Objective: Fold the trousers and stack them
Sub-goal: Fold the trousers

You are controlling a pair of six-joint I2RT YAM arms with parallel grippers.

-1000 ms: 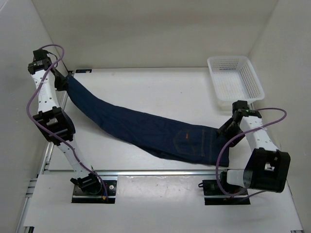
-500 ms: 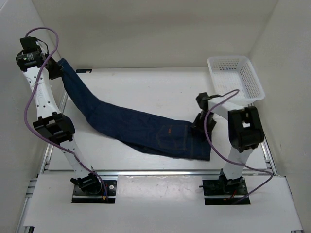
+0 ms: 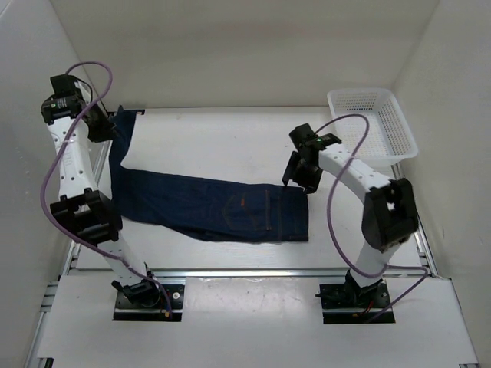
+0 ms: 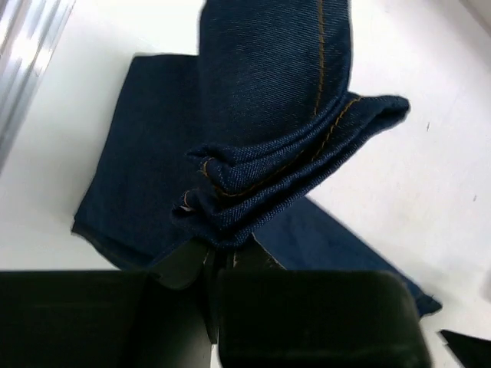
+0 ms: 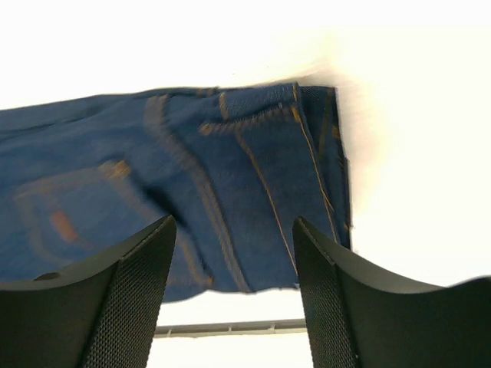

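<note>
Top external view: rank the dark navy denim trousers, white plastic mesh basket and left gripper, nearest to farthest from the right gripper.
1. Dark navy denim trousers: waist end right at the right gripper.
2. White plastic mesh basket: far right corner.
3. Left gripper: far left, clamped on the leg hems.

The trousers (image 3: 199,205) seen as matt denim cloth with tan thread stitching, table (image 3: 230,146) finished smooth matt white, basket (image 3: 360,91) moulded in white plastic mesh, right gripper (image 5: 232,230) pads (image 5: 130,299) finely dimpled black, front rail (image 3: 245,272) of brushed metal.
</note>
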